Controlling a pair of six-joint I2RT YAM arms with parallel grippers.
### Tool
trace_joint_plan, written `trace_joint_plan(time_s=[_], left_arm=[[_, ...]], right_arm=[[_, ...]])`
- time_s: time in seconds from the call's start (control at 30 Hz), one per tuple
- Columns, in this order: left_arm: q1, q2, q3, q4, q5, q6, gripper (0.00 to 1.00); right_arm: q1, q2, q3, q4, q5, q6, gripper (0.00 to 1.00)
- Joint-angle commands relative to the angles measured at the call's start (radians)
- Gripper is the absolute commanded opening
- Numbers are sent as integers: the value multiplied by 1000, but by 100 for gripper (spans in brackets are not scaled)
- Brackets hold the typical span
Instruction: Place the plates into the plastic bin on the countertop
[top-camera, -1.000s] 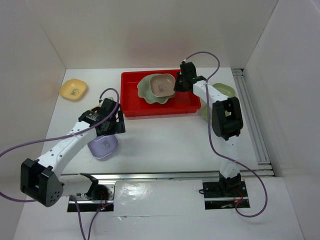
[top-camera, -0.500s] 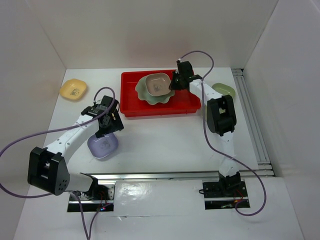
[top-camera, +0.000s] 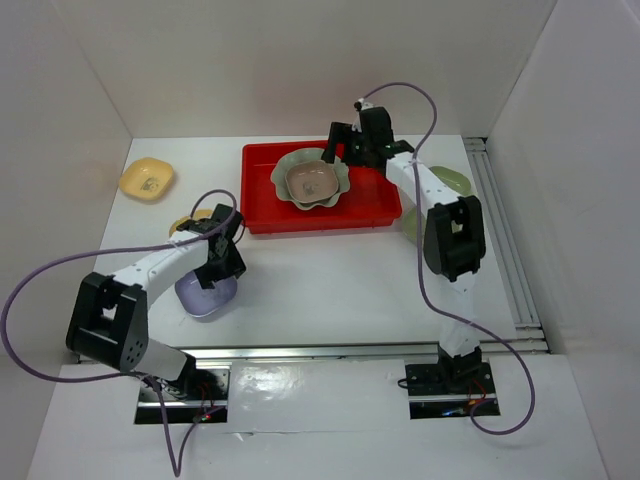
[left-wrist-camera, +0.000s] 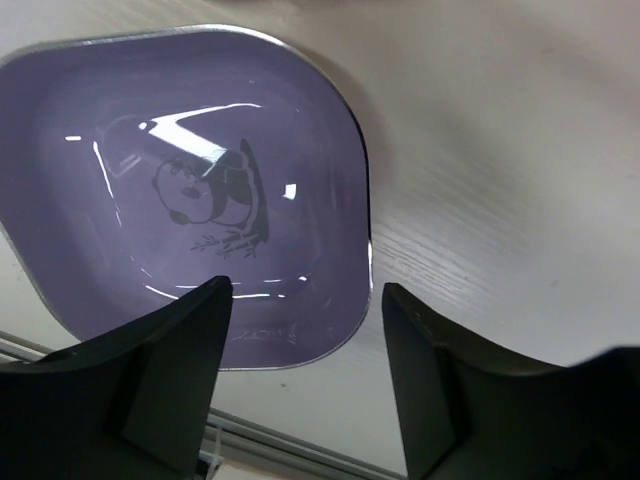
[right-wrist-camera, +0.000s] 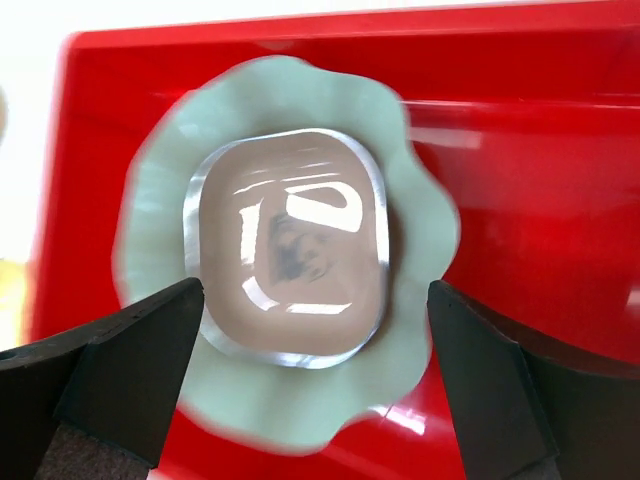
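The red plastic bin on the white countertop holds a pale-green scalloped plate with a pink plate lying in it. My right gripper hovers open just above them, and the right wrist view shows the pink plate free between the fingers. My left gripper is open, low over the lavender plate. One finger is over that plate's inside and the other is outside its rim. Nothing is gripped.
A yellow-orange plate sits at the far left. A light-green plate lies right of the bin, partly behind the right arm. A small yellowish thing shows under the left arm. White walls enclose the surface, and a metal rail runs along the right.
My right gripper opened and let go of the pink plate, which now rests in the scalloped plate. My left gripper came down over the lavender plate and its jaws narrowed somewhat.
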Motion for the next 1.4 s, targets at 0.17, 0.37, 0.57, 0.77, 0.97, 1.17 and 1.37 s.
trace_joint_plan(time_s=[0.17, 0.37, 0.57, 0.77, 0.97, 1.17, 1.37], left_arm=[[-24, 113, -31, 48, -76, -113, 61], [-24, 133, -54, 57, -88, -135, 58], [-35, 73, -93, 66, -79, -126, 49], [-35, 82, -116, 57, -76, -147, 0], [-153, 9, -97, -14, -67, -201, 0], [-466, -72, 139, -349, -265, -343, 0], [-535, -22, 440, -411, -407, -181, 0]], right_arm=[[56, -433, -198, 119, -26, -19, 100], [56, -532, -284, 150, -26, -28, 100], [56, -532, -284, 131, -26, -28, 100], [56, -532, -307, 156, -26, -10, 100], [56, -532, -284, 113, -3, -10, 100], [20, -552, -260, 75, -3, -10, 100], [-29, -674, -336, 64, 41, -1, 100]])
